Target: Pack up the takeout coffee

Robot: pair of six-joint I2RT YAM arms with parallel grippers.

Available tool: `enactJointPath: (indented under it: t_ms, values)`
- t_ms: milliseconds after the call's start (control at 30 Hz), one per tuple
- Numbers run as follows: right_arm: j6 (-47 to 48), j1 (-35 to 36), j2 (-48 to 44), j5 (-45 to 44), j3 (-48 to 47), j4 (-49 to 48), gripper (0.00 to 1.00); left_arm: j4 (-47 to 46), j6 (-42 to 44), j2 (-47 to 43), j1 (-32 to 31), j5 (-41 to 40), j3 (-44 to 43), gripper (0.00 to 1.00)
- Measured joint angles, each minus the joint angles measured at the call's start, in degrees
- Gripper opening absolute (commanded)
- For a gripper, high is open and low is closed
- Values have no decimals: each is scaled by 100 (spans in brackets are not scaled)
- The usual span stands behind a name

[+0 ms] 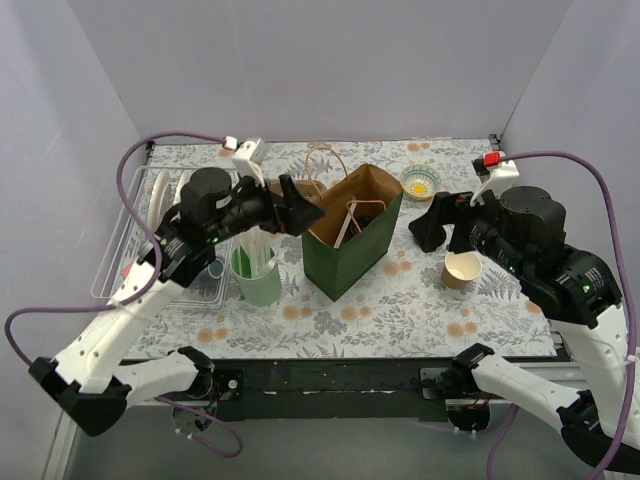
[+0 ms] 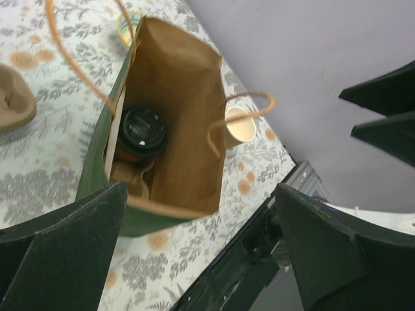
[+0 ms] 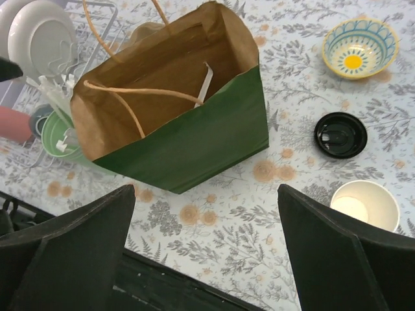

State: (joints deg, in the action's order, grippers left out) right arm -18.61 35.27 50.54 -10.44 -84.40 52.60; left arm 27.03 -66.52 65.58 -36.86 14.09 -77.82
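Sitting lid-up inside the bag point(image 2: 181, 97), takeout coffee point(image 2: 142, 131) looks light, thin-walled, crushable; lid could pop. Grip mid-wall gently; left claw point(image 2: 201, 194) and right claw point(image 3: 206, 191) both spread, empty.

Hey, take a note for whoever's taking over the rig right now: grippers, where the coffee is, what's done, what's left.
Left gripper: open, empty, above the mouth of the green bag.
Right gripper: open, empty, hovering to the right of the bag.
Takeout coffee: inside the bag, black lid on and facing up.
Done: the coffee is packed.
Left: probably only drawing both arms clear. The lidless cup and loose black lid on the table beside the bag are not the job's.
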Motion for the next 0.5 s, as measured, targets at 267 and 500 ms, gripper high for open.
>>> enactJointPath:
  t_ms: [267, 500]
  values:
    - [-678, 0, -507, 295, 651, -37, 99, 35, -98, -1832, 0, -240, 1351, 98]
    - [-935, 0, -1145, 302, 1174, -236, 99, -22, -284, -2017, 0, -304, 1377, 98]
